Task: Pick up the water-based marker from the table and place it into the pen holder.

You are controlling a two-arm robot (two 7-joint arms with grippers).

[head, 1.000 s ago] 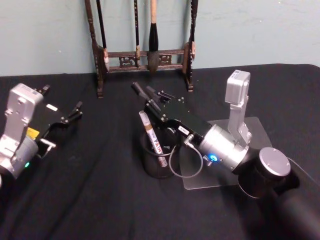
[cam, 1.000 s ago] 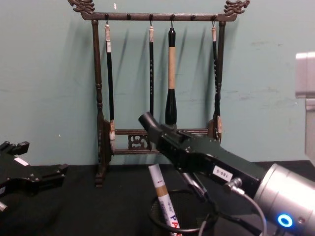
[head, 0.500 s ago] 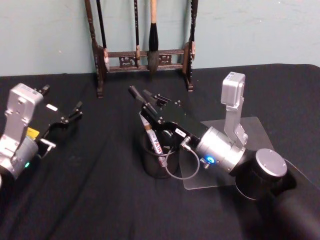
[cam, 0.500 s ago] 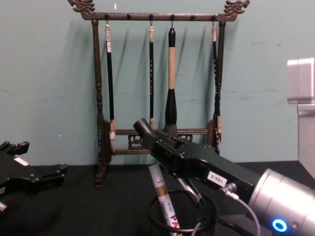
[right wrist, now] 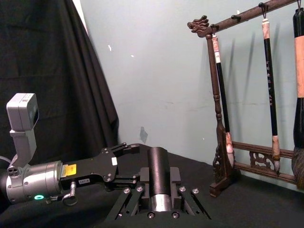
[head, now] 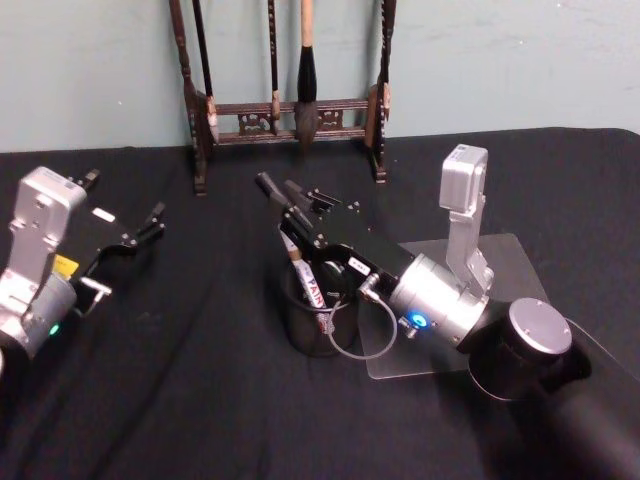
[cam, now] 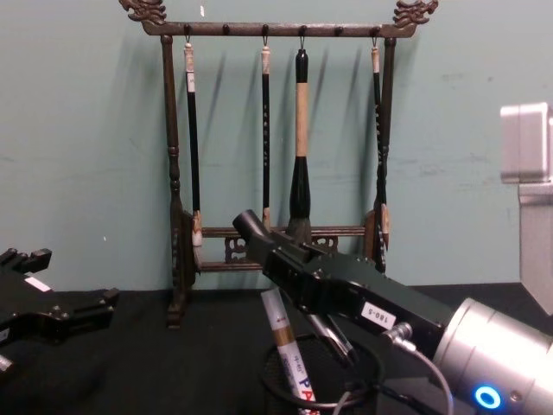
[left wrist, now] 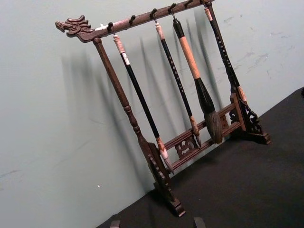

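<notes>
The marker [head: 308, 278] stands tilted in the pen holder [head: 312, 322], its lower part inside the mesh cup and its white and gold upper part sticking out above the rim toward the rack [head: 285, 95]. In the chest view the marker [cam: 287, 344] leans left, and the bottom edge of that picture cuts off all but the rim and upper mesh of the holder [cam: 321, 380].

The right end effector [head: 283, 190] reaches over the holder from the right, its dark fingers pointing toward the rack. Its body covers the holder's right side and the part of the marker just behind it. The two fingertips lie close beside each other past the marker's top, and the fingers are nearly closed on a dark pen, not on the marker: from the chest view the fingers overlap into one dark shape [cam: 251, 226], but the right wrist view looks along the end effector's top and shows the pen between them.

The left end effector [head: 152, 222] is parked at the left over the black surface [head: 200, 400], well apart from the holder, its fingers wide apart and holding nothing. The chest view's left edge cuts off most of it [cam: 102, 303].

The rack stands at the back against the wall, with four brushes [cam: 300, 138] hanging from it. A clear plate [head: 500, 262] lies on the surface under the right arm, largely covered by it.
</notes>
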